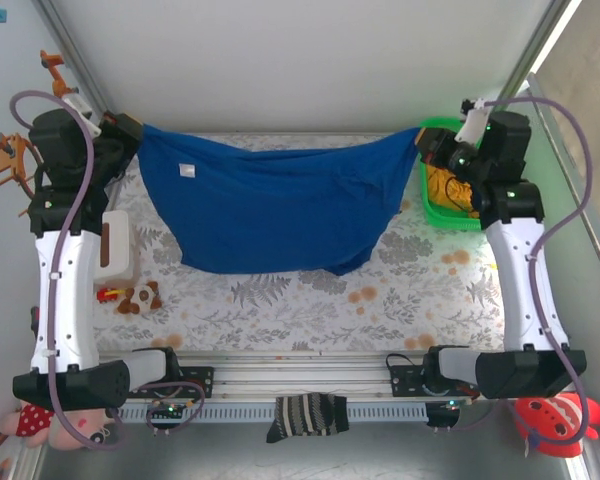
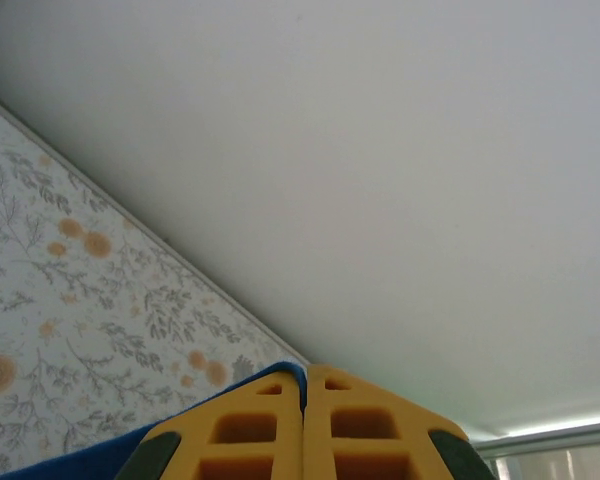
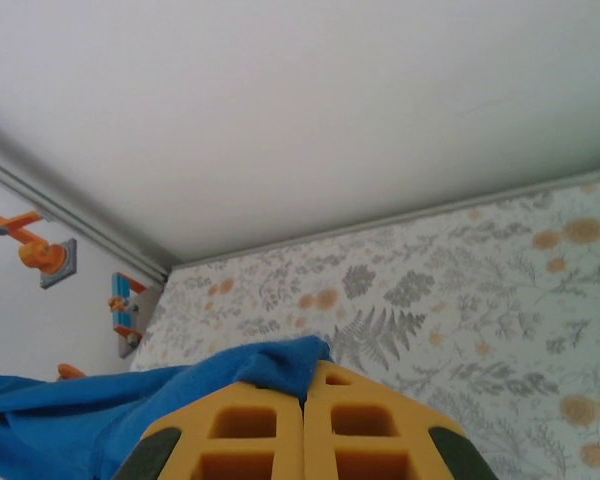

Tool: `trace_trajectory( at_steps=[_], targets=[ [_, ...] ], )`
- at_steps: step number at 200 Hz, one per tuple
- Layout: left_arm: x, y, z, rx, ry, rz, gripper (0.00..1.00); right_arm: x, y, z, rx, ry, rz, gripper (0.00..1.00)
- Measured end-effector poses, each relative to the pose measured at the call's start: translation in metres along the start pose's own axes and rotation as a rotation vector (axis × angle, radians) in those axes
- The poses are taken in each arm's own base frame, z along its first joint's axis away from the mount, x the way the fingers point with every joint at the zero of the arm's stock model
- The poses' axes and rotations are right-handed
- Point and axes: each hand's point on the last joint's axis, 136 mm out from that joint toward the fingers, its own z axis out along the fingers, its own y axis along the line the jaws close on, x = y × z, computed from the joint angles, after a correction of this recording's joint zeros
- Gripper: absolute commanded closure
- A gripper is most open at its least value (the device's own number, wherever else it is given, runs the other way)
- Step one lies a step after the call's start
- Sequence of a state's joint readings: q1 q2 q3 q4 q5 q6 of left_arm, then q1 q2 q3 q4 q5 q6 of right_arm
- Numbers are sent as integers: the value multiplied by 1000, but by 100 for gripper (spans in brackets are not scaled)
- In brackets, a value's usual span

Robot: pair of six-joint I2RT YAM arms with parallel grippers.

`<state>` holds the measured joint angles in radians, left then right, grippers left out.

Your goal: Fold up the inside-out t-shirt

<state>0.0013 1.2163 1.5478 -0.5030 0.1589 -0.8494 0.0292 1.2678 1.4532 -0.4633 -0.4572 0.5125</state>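
The royal-blue t-shirt [image 1: 275, 205] hangs stretched between both arms above the far half of the table, a small white label showing near its upper left. My left gripper [image 1: 132, 130] holds its left corner, my right gripper [image 1: 427, 140] its right corner. In the left wrist view the yellow fingers [image 2: 305, 385] are pressed together with a thin blue edge of the t-shirt [image 2: 270, 374] between them. In the right wrist view the gripper [image 3: 305, 385] is shut on a bunched fold of the t-shirt [image 3: 250, 365], which trails off to the left.
A green basket [image 1: 450, 215] with orange-yellow cloth stands at the far right. A white box [image 1: 115, 250] and small toys [image 1: 135, 297] lie at the left. A striped sock [image 1: 308, 415] hangs over the front rail. The table has a floral cover [image 1: 310, 300].
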Motion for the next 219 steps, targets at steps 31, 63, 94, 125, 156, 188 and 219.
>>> trace_trajectory(
  at_steps=[31, 63, 94, 125, 156, 188, 219],
  targets=[
    [71, 88, 36, -170, 154, -40, 100, 82, -78, 62, 120, 209, 131, 84],
    [136, 171, 53, -364, 304, -70, 100, 142, -138, 113, 211, 382, 208, 69],
    [143, 182, 61, -387, 326, -50, 100, 173, -146, 105, 241, 420, 211, 66],
    [138, 177, 64, -361, 304, -32, 100, 203, -133, 95, 242, 449, 154, 62],
    [136, 176, 67, -353, 299, -22, 100, 232, -137, 103, 273, 514, 96, 49],
    [137, 177, 68, -353, 301, -18, 100, 247, -153, 110, 321, 552, 77, 48],
    [138, 178, 69, -356, 305, -16, 100, 261, -163, 117, 339, 586, 76, 65]
  ],
)
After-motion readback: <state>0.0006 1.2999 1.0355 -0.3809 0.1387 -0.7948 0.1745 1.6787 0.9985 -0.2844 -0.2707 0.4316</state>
